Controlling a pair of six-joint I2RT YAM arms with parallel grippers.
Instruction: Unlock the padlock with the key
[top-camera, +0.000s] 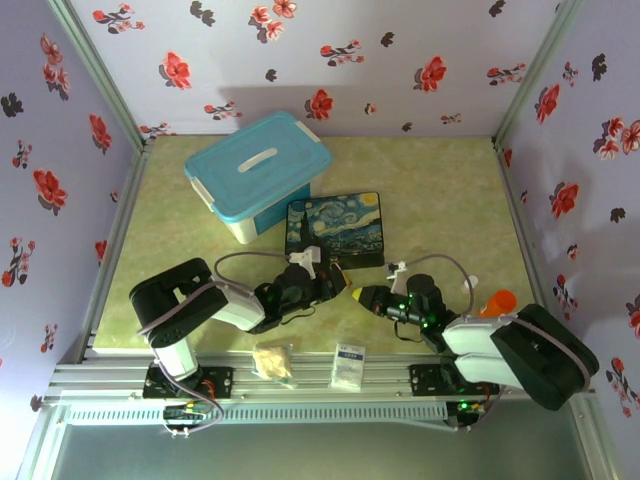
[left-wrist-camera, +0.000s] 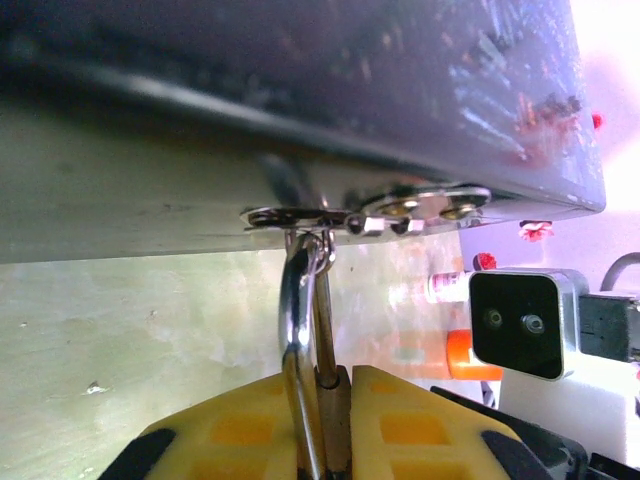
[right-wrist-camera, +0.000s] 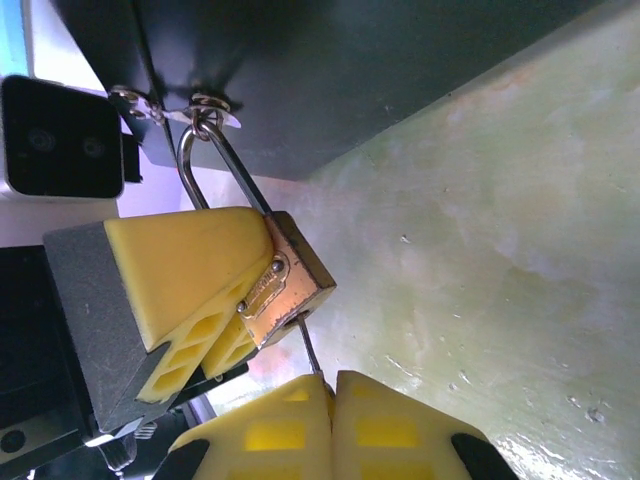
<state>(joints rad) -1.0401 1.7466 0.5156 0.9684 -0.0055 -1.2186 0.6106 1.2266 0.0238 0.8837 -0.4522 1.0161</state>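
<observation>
- table (top-camera: 440, 200): green top, fills the middle of the top view.
- teal-lid bin (top-camera: 258, 170): upper left of centre; dark-blue painted box (top-camera: 335, 228) just beside it, lower right.
- left pincer (left-wrist-camera: 325, 425): bottom centre of left wrist view, yellow pads clamped on the padlock body.
- right pincer (right-wrist-camera: 332, 400): bottom centre of right wrist view, pads pressed together on the key.
- padlock (right-wrist-camera: 290, 285): centre-left, tilted, shackle hooked through the box's hasp (right-wrist-camera: 205, 110) at upper left.
- key (right-wrist-camera: 309, 345): thin shaft running from the padlock's underside into the right pincer.
</observation>
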